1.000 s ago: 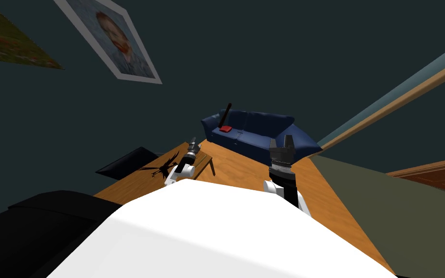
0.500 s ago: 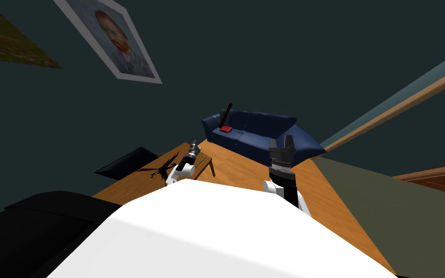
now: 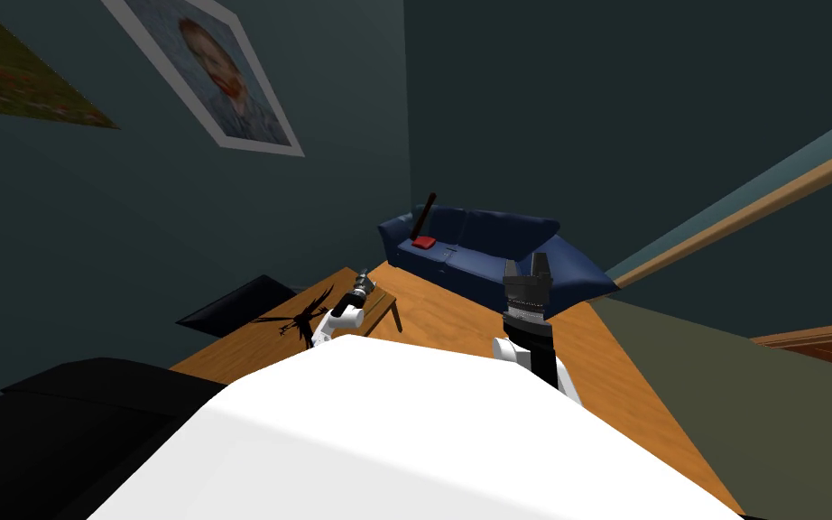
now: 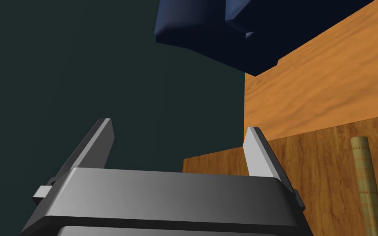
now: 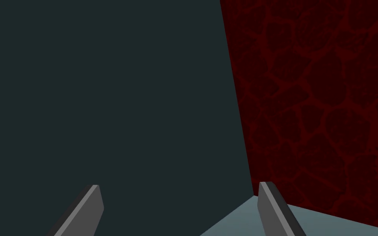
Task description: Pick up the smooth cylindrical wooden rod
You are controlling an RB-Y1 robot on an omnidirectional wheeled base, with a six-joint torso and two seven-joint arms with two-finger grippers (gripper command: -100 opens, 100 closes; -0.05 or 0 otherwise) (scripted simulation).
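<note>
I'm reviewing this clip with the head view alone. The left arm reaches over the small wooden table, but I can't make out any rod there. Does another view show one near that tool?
Observer: Yes. The left wrist view shows a pale tan rod lying on the wooden table, beside the left tool and outside its fingers.
Operator: Is that tool open?
Observer: Open: the fingers stand wide apart with nothing between them.
Operator: And the right tool?
Observer: Its wrist view shows the right tool open too, holding nothing.
</note>
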